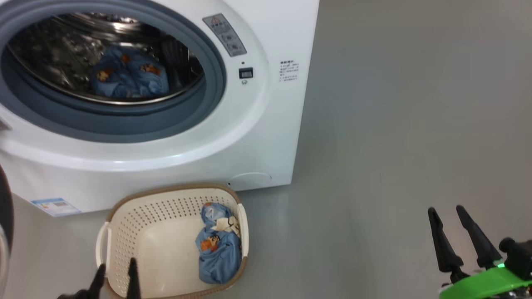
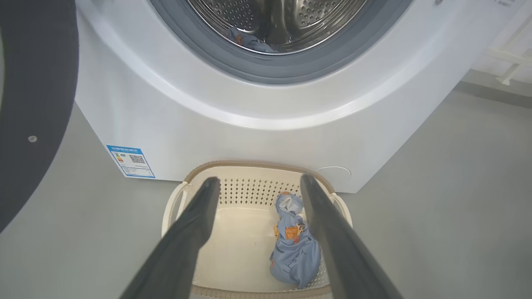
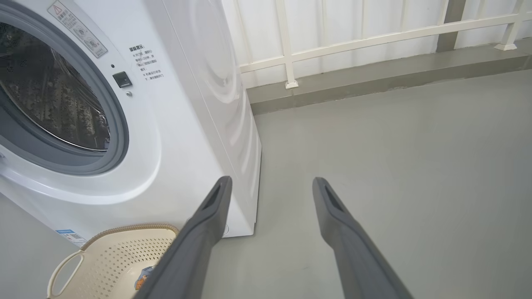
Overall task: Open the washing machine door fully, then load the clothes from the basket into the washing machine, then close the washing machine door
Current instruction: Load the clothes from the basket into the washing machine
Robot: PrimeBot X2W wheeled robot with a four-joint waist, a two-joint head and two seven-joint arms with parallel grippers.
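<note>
Left gripper (image 2: 259, 180), jaws spread and empty, hangs over the basket (image 2: 249, 165). Its clothes bundle (image 2: 295, 253) looks soft and light, so pinch its bunched middle. Right gripper (image 1: 445, 209) jaws are likewise spread.

Soft, even light leaves my views bright, with hardly a shadow on the grey floor (image 1: 395, 124); glare streaks the steel drum (image 1: 116, 27) at eleven o'clock; both wrist views bow the washing machine (image 2: 266, 137) near their edges; my left gripper (image 2: 259, 179) looms unsharp at six.
</note>
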